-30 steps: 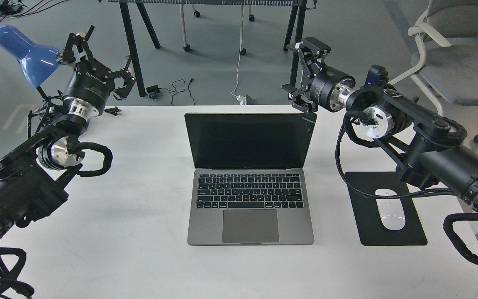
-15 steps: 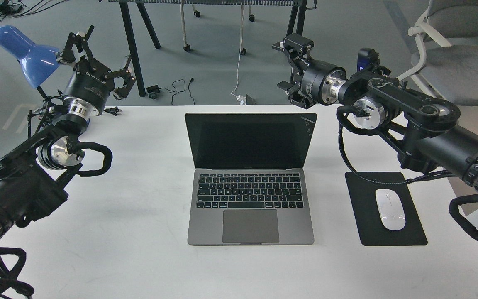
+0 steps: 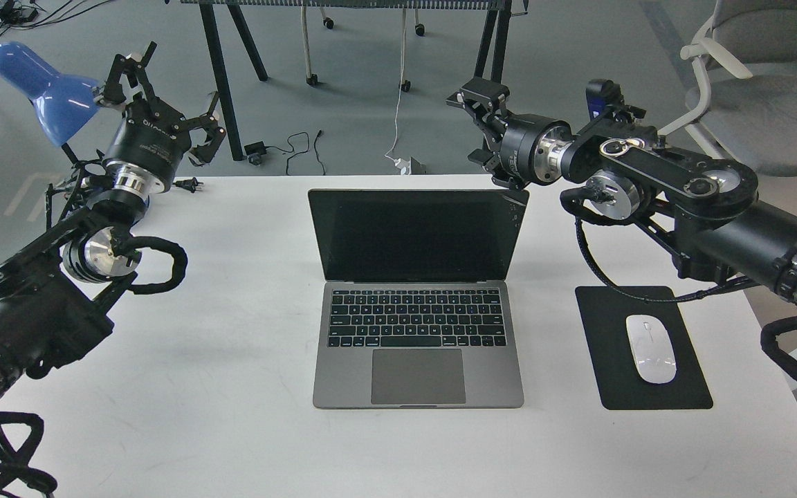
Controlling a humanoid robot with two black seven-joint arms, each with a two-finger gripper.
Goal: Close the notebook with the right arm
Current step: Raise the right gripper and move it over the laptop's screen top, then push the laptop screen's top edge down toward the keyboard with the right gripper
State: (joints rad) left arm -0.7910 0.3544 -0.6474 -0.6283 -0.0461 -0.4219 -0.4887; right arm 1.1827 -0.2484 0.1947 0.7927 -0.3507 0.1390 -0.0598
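Observation:
The notebook point(image 3: 418, 346), a slim grey laptop, stands open in the middle of the white table point(image 3: 232, 387), its black screen point(image 3: 416, 234) upright and facing me. My right gripper point(image 3: 479, 130) is open. It hovers just behind and above the lid's top right corner, not touching it, with the fingers pointing left. The right arm point(image 3: 675, 187) reaches in from the right over the table's far right part. My left gripper point(image 3: 167, 97) is open, raised at the far left next to the blue lamp, far from the notebook.
A black mouse pad point(image 3: 613, 387) with a white mouse point(image 3: 651, 348) lies right of the notebook. A blue lamp point(image 3: 42, 86) stands at the far left corner. A grey chair point(image 3: 765, 90) and black table legs point(image 3: 222, 83) stand beyond the table.
My right gripper has moved left and slightly down, from beside the lid's right corner to behind it. The right arm turned its wrist. The left arm and notebook have not moved.

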